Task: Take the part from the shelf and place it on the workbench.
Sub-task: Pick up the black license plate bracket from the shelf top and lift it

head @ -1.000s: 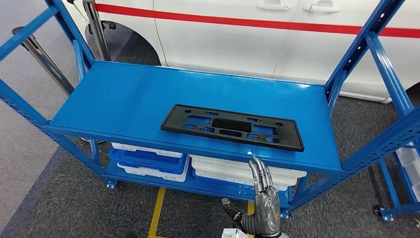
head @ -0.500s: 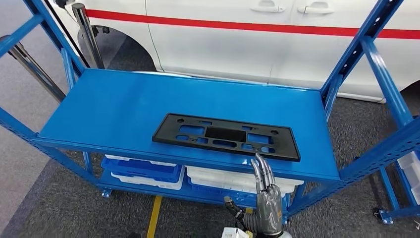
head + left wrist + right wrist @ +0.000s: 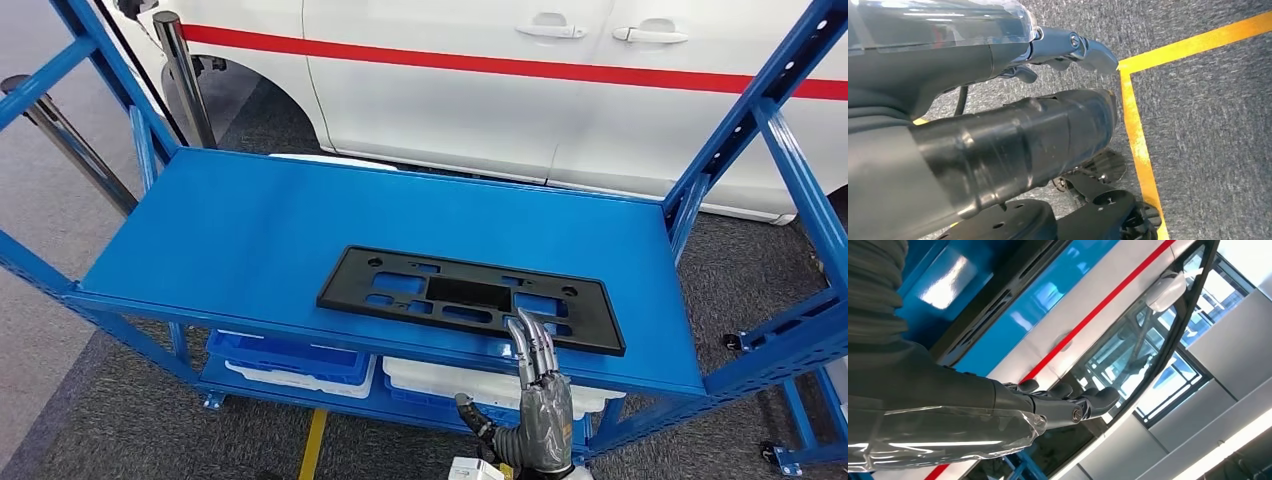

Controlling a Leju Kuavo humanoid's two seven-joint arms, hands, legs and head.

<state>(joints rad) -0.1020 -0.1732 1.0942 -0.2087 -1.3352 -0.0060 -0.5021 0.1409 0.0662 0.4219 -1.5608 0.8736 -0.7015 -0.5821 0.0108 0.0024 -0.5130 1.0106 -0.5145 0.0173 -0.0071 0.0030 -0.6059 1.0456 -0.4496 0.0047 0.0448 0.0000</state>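
Blue shelf (image 3: 250,230) fronts a white car (image 3: 450,90). Right hand (image 3: 535,395), empty with fingers straight, reaches up at the shelf's front edge, fingertips just before the black part (image 3: 470,298) lying flat there. Left hand (image 3: 1068,47) hangs empty, fingers loose.

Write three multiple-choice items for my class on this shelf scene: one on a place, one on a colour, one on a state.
1. Where does the black part lie?
A. on the floor
B. on the top shelf
C. in a white bin

2. What colour is the stripe on the car?
A. red
B. green
C. yellow

3. What is the right hand doing?
A. gripping the part
B. holding a bin
C. reaching with fingers extended, holding nothing

Answers: 1 B, the part lies flat on the blue top shelf; 2 A, a red line crosses the white doors; 3 C, its fingers are straight at the shelf's front edge.
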